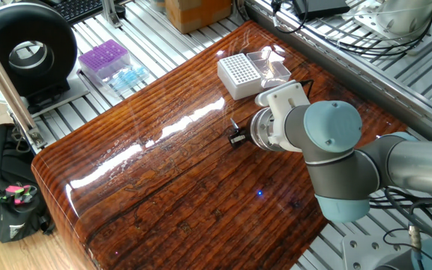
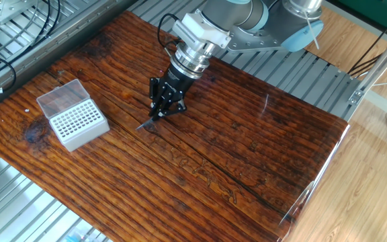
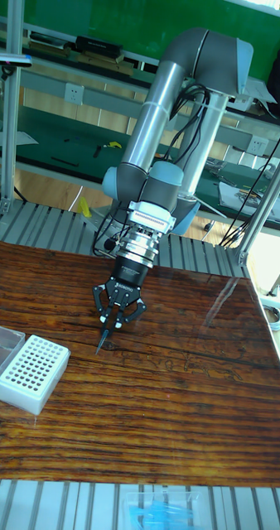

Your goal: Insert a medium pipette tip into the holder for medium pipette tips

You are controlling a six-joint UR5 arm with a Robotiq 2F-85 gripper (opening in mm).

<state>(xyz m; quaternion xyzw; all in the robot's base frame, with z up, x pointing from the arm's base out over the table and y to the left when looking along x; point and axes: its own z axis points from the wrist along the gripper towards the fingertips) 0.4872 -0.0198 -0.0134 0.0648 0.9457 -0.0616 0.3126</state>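
Tool [image 2: 161, 114] low over the middle of the desk [image 2: 247, 154], hanging from the UR5 arm [image 3: 169, 108], black fingers [image 3: 115, 319] drawn together and pinching the medium pipette tip [image 3: 101, 339]. Tip slender and dark in these views, pointing down and slightly tilted, its sharp end just above or touching the wood; cannot tell which. Seen in the other fixed view as a thin sliver [image 2: 146, 123] slanting out below the fingers toward the holder side.

Holder for medium pipette tips [image 2: 78, 124] near 1 corner of the desk, well apart from the tool: white block, grid of small holes on top, clear lid [image 2: 60, 95] folded open behind it and lying flat. In the one fixed view, holder [image 1: 238, 75] close to the far edge of the desk, tool [image 1: 237, 138] mostly hidden behind the arm's wrist.

Off the desk, on the slatted metal frame beyond its edge: purple tip box [image 1: 103, 60], and beside it a heap of light-blue tips [image 1: 128, 77].
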